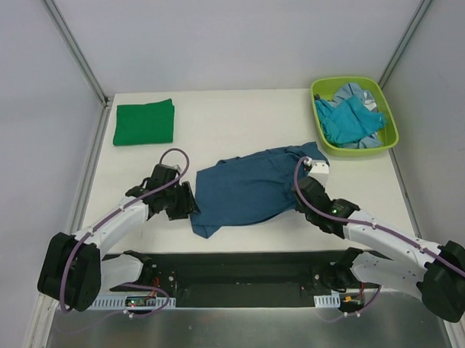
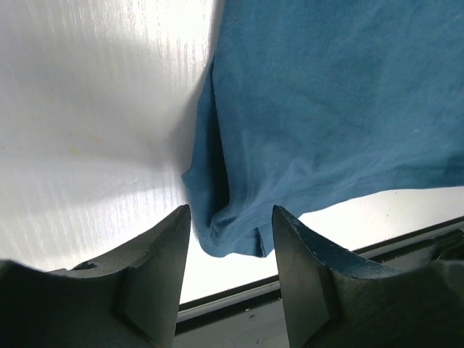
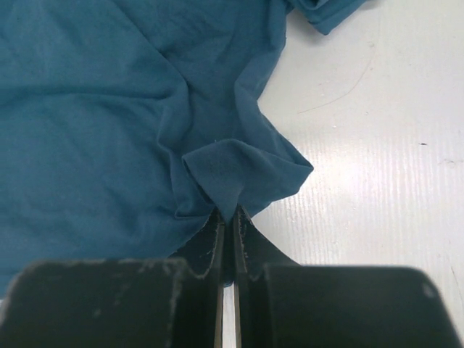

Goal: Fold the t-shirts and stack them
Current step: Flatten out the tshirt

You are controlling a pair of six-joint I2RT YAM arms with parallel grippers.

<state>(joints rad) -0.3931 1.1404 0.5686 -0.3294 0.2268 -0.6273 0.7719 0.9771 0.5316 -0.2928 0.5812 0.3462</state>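
A dark teal-blue t-shirt [image 1: 248,190] lies crumpled and spread at the middle of the table. My left gripper [image 1: 191,205] is at its left edge. In the left wrist view that gripper [image 2: 232,217] is open, and a bunched corner of the shirt [image 2: 326,109] sits loose between the fingers. My right gripper [image 1: 298,196] is at the shirt's right edge. There it [image 3: 233,212] is shut on a pinched fold of the shirt [image 3: 94,109]. A bright green t-shirt [image 1: 143,122] lies folded at the far left.
A lime-green bin [image 1: 320,129] at the far right corner holds a turquoise t-shirt [image 1: 353,120] and a pale blue one [image 1: 350,90]. The table's dark front rail [image 2: 304,272] runs just behind the left fingers. Grey walls close in both sides.
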